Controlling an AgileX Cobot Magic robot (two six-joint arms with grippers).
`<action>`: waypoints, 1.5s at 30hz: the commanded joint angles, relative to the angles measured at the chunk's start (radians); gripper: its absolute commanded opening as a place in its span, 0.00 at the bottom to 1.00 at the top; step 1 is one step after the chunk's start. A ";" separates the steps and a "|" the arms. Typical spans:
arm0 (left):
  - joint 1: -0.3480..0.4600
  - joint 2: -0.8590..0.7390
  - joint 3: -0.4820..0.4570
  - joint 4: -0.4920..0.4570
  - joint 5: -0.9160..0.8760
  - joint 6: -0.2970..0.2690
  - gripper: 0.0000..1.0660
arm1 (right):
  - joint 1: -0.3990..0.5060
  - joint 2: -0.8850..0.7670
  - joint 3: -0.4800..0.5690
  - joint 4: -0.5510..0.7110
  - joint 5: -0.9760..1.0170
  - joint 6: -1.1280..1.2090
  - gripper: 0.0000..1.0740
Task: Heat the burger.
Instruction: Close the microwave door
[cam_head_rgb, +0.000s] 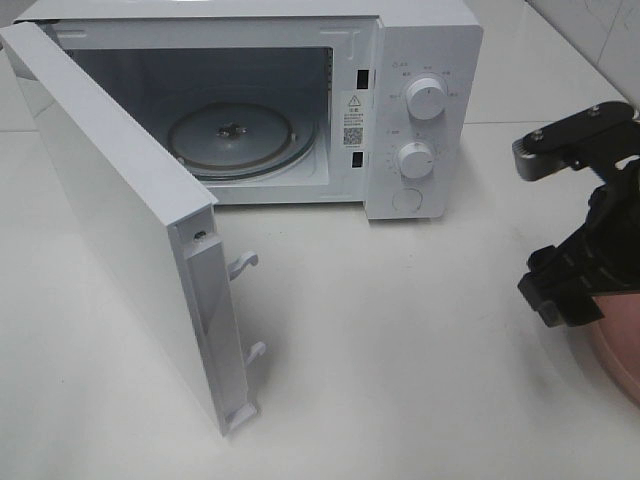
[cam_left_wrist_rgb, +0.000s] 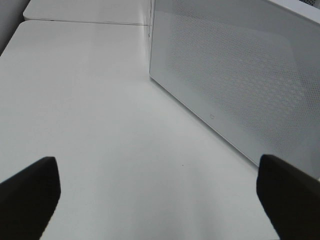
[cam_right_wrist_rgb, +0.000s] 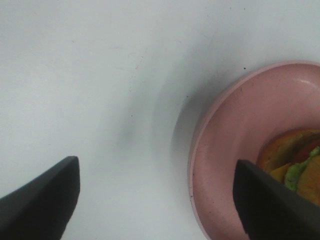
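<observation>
Hovering with its jaws spread wide and empty, the right tool (cam_right_wrist_rgb: 155, 200) straddles the near rim of the pink dish (cam_right_wrist_rgb: 235, 145) at the right edge of the worktop (cam_head_rgb: 400, 350), apparently lined up to grip that rim rather than the food. The burger (cam_right_wrist_rgb: 295, 160) sits in the dish, only partly visible. To the far left the microwave (cam_head_rgb: 420, 130) stands with its door (cam_head_rgb: 120, 230) swung open and glass turntable (cam_head_rgb: 235, 140) bare, ready to receive the dish, while the left tool (cam_left_wrist_rgb: 160, 192) hangs wide and empty beside the door.

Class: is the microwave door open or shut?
Open. The microwave door is swung wide, showing the glass turntable in an otherwise empty cavity.
</observation>
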 joint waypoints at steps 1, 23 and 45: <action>0.007 -0.014 0.001 0.002 0.002 -0.004 0.94 | 0.000 -0.095 -0.001 0.057 0.061 -0.073 0.77; 0.007 -0.014 0.001 0.002 0.002 -0.004 0.94 | -0.008 -0.778 0.068 0.207 0.277 -0.261 0.72; 0.007 -0.014 0.001 0.002 0.002 -0.004 0.94 | -0.317 -1.296 0.263 0.262 0.179 -0.285 0.71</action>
